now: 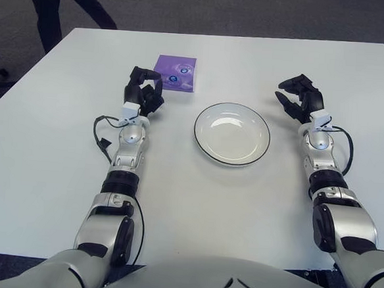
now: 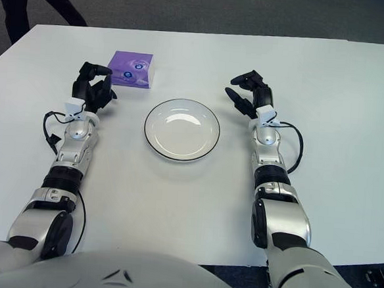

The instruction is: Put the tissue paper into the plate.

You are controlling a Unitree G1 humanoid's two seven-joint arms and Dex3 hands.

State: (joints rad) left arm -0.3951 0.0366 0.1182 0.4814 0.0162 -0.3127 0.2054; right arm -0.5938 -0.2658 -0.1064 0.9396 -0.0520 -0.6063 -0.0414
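A purple tissue pack [image 1: 176,73] lies flat on the white table, beyond and left of the plate. The white plate [image 1: 232,133] with a dark rim sits mid-table and holds nothing. My left hand [image 1: 144,90] is just near-left of the pack, its black fingers loosely curled with nothing in them and a small gap to the pack's corner. To the right of the plate my right hand [image 1: 298,97] hovers with fingers spread, holding nothing.
The white table [image 1: 194,203] stretches wide around both arms. A black cable [image 1: 102,138] loops off my left forearm. A person's legs [image 1: 50,2] stand on the dark floor beyond the far-left corner.
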